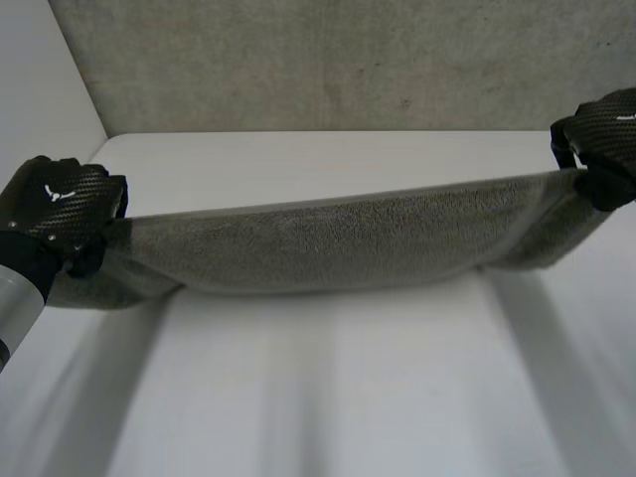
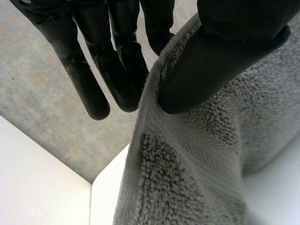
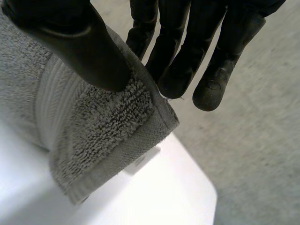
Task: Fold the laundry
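A grey terry towel (image 1: 338, 243) hangs stretched between my two hands above the white table (image 1: 328, 378), sagging in the middle. My left hand (image 1: 62, 211) pinches the towel's left end; its thumb (image 2: 220, 56) presses the towel (image 2: 197, 164) against the fingers (image 2: 117, 70) at the hemmed edge. My right hand (image 1: 603, 141) holds the right end, where the thumb (image 3: 79, 44) clamps the towel (image 3: 93, 126) corner against the fingers (image 3: 183, 56). Both ends of the cloth droop a little below the hands.
A grey carpeted floor shows behind the table's far edge. White table surface lies in front of and beneath the towel. A pale wall (image 1: 40, 89) stands at the left.
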`<state>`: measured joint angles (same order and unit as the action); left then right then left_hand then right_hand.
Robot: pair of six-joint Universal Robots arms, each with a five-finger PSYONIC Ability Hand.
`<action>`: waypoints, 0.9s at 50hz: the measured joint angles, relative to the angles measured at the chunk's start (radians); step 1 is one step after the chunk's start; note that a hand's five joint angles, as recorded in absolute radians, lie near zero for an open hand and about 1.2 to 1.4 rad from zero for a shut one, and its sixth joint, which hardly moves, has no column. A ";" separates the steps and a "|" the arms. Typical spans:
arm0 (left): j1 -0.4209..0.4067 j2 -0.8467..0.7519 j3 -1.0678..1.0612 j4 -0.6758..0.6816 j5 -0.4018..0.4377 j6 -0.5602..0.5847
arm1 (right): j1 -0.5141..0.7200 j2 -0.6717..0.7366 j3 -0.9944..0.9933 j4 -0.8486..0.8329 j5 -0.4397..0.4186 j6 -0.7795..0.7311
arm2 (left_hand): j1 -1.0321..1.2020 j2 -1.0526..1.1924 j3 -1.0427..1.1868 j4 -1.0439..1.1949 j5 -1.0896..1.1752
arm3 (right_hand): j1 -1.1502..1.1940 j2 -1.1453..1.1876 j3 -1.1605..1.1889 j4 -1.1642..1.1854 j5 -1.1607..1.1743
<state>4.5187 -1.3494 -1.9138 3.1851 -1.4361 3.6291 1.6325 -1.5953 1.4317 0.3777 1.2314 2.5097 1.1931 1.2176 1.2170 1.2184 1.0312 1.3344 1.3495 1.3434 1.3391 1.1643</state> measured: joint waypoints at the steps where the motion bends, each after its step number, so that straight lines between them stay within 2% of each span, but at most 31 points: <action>1: 0.001 -0.007 0.001 -0.003 0.001 0.011 | -0.002 0.017 -0.017 0.030 0.000 -0.012 | 0.000 0.000 0.000 0.000 0.000 | 0.000 0.000 0.000 0.000 0.000; 4: 0.003 -0.060 0.007 0.001 0.002 0.052 | -0.002 0.075 -0.048 0.076 0.006 -0.046 | 0.000 0.000 0.000 0.000 0.000 | 0.000 0.000 0.000 0.000 0.000; 10: -0.001 -0.275 0.069 0.023 -0.006 0.166 | 0.014 0.271 -0.137 0.140 0.044 -0.160 | 0.008 0.000 0.000 0.000 0.004 | 0.000 0.000 0.000 0.000 0.000; 16: -0.013 -0.517 0.224 0.033 -0.011 0.219 | 0.067 0.471 -0.279 0.156 0.134 -0.220 | 0.010 0.000 0.000 0.000 0.004 | 0.000 0.000 0.000 0.000 0.000; 23: -0.033 -0.682 0.569 0.062 -0.013 0.195 | 0.153 0.639 -0.651 0.051 0.239 -0.208 | 0.010 0.000 0.000 0.000 0.004 | 0.000 0.000 0.000 0.000 0.000; 28: -0.043 -0.672 0.791 0.172 -0.044 0.092 | 0.191 0.634 -0.863 -0.171 0.262 -0.112 | 0.014 0.000 0.000 0.000 0.004 | 0.000 0.000 0.000 0.000 0.002; 33: -0.043 -0.601 0.853 0.318 -0.126 -0.064 | 0.198 0.563 -0.877 -0.317 0.257 0.016 | 0.015 0.000 0.000 0.000 0.004 | 0.000 0.000 0.000 0.000 0.015; 39: -0.037 -0.553 0.743 0.362 -0.168 -0.145 | 0.196 0.523 -0.763 -0.228 0.245 0.060 | 0.015 0.000 0.000 0.000 0.004 | 0.000 0.000 0.000 0.000 0.019; 45: -0.025 -0.544 0.490 0.359 -0.120 -0.146 | 0.192 0.501 -0.550 -0.116 0.212 0.052 | 0.015 0.000 0.000 0.000 0.004 | 0.000 0.000 0.000 0.000 0.019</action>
<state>4.4939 -1.8938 -1.4237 3.5440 -1.5558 3.4827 1.8250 -1.0940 0.8813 0.2615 1.4432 2.5613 1.2080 1.2178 1.2172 1.2188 1.0353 1.3344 1.3495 1.3434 1.3391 1.1832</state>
